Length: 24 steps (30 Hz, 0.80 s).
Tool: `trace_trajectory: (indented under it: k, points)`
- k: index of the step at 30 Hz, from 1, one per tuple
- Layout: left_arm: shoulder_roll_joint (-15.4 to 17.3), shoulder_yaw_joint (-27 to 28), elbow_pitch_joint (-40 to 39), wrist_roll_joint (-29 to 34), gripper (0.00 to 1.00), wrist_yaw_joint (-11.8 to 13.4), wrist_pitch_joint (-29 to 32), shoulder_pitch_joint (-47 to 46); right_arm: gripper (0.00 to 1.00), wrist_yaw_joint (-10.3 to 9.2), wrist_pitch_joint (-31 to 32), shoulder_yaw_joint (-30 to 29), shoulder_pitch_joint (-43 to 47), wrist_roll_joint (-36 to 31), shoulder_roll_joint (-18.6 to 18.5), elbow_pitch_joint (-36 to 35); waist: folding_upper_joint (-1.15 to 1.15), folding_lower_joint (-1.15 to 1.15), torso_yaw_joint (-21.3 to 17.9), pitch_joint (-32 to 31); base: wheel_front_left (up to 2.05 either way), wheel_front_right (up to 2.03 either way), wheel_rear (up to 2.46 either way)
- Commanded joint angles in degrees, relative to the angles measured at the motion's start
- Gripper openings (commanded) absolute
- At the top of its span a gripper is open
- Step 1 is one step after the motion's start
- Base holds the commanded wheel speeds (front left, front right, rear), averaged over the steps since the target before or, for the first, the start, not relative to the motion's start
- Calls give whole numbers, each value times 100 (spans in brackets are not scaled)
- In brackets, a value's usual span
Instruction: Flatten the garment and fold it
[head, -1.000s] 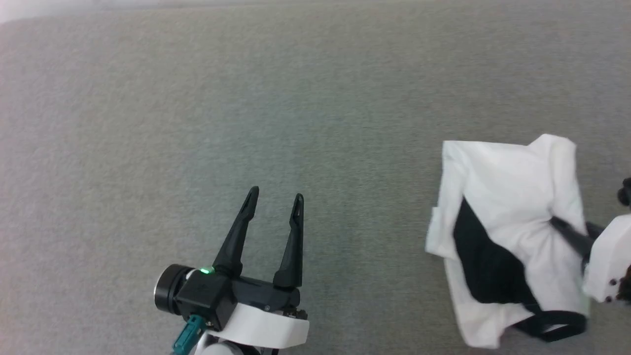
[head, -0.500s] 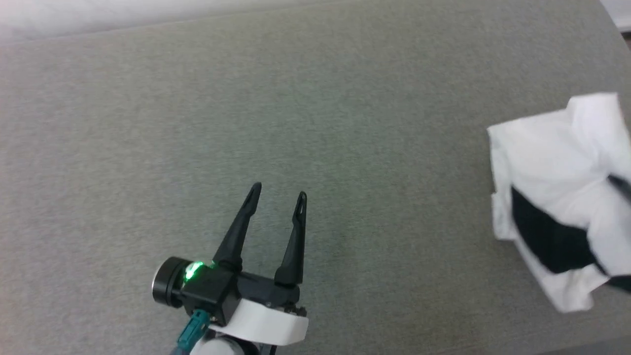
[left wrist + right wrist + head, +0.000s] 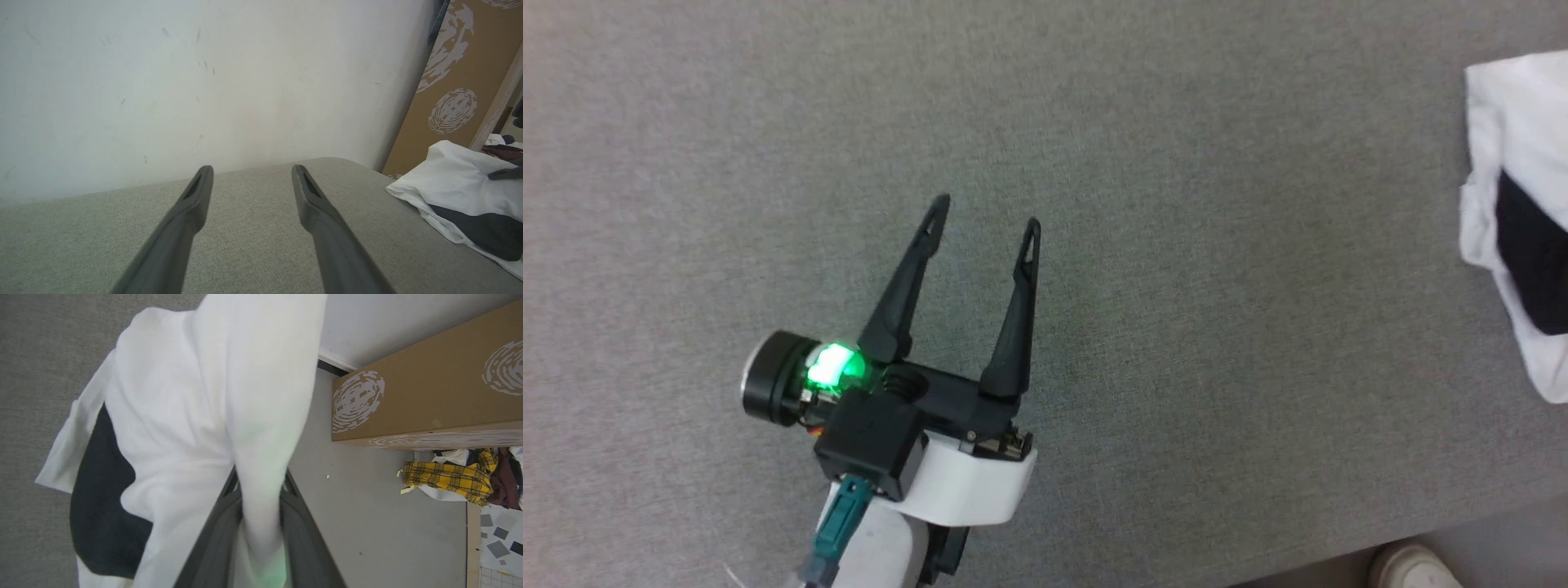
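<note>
The garment point(image 3: 1515, 122), white with a black sleeve patch, lies bunched at the right edge of the grey padded surface point(image 3: 1176, 245). In the right wrist view my right gripper point(image 3: 259, 490) is shut on a white fold of the garment point(image 3: 175, 416), and the cloth runs up between the two fingers. My left gripper point(image 3: 987, 212) hovers open over bare surface, far to the left of the garment. Seen from the left wrist, the left gripper point(image 3: 252, 169) has nothing between its fingers, and the garment point(image 3: 457, 183) lies off to the right.
A brown cardboard box point(image 3: 429, 396) with white prints stands on the floor beyond the surface's right end, by the white wall point(image 3: 163, 81). A heap of clothes with a yellow plaid piece point(image 3: 449, 477) lies near it. A person's shoe point(image 3: 1413, 567) shows below the surface's near edge.
The head camera has shifted. Relative to my left gripper, the garment has travelled to the right with my right gripper, which has passed out of the head view. The left gripper stays open.
</note>
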Motion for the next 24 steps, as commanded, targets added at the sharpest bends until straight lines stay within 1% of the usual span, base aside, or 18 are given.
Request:
trace_trajectory:
  k: [1,5,12,19,20,22,24]
  points:
    - [39,6,-68,80,100,44,-22,-119,0,-13,-123,38,-141,-54,-73,132,-1,-1,-42,339,0,0,0]
    - [1,12,-249,160,100,150,-95,-229,0,-13,-477,190,-342,-70,-149,558,-1,-1,-22,546,0,0,0]
    - [-7,-56,-448,307,100,250,-169,-313,0,-13,-951,541,-692,-15,-39,1168,-1,-1,-41,803,0,0,0]
    - [-1,-17,-473,389,100,368,-133,-383,0,-13,-1251,935,-1040,54,61,1678,-1,-1,-123,882,0,0,0]
    - [-10,-8,-477,383,100,388,-136,-395,15,-13,-1283,992,-1078,72,77,1743,-1,-1,-132,876,0,0,0]
    - [13,-13,-449,410,100,394,-127,-405,40,-13,-1343,1097,-1144,117,107,1872,-1,-1,-144,839,0,0,0]
    - [7,-11,-424,391,100,410,-130,-403,83,-13,-1408,1192,-1199,155,113,1996,-1,-1,-144,780,0,0,0]
